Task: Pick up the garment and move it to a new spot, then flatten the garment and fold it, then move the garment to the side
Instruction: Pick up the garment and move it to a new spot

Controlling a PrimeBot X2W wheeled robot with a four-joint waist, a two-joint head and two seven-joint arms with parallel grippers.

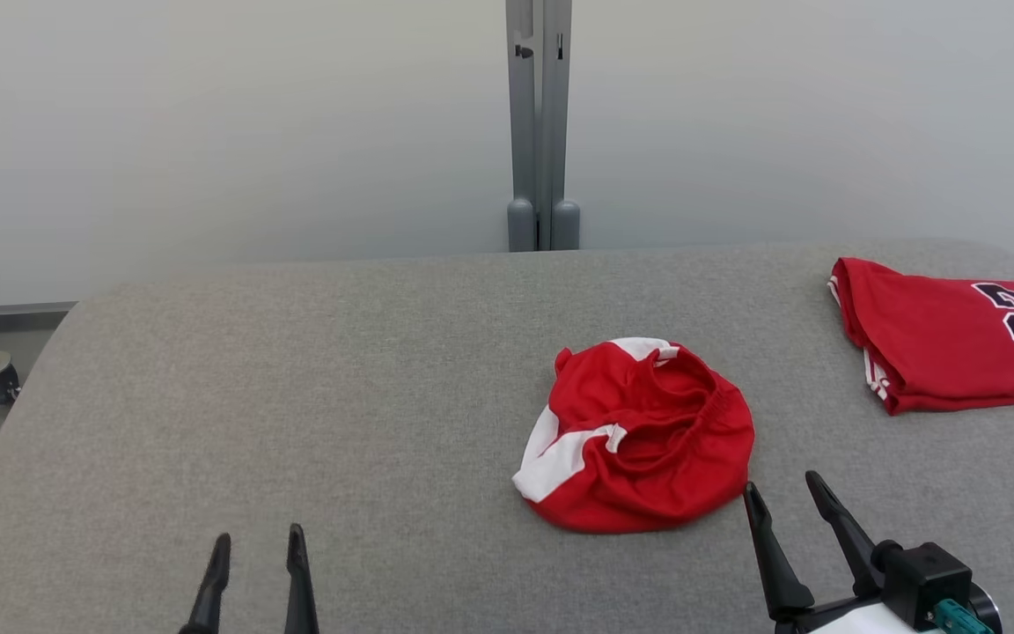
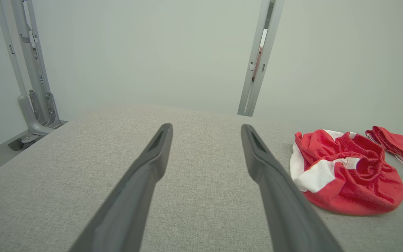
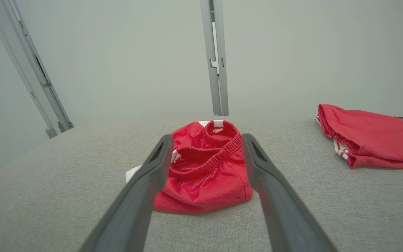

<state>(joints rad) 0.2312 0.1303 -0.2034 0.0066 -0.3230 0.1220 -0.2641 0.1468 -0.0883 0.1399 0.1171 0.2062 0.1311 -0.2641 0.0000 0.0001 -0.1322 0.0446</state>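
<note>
The garment [image 1: 639, 436] is a crumpled red piece with white panels and an elastic waistband, lying in a heap right of centre on the grey table [image 1: 340, 370]. The left wrist view has the garment [image 2: 348, 171] at its right, and in the right wrist view the garment [image 3: 205, 168] lies straight ahead. My right gripper [image 1: 784, 497] stands open just off the heap's near right edge, apart from it, its fingers [image 3: 159, 157] framing the heap. My left gripper [image 1: 258, 550] is open and empty at the lower left, well clear of the cloth.
A folded red jersey [image 1: 947, 335] with dark numerals lies at the table's far right, also seen as the folded jersey [image 3: 369, 136]. A grey post [image 1: 540, 132] rises behind the table's back edge against a pale wall. Bare grey table stretches left of the heap.
</note>
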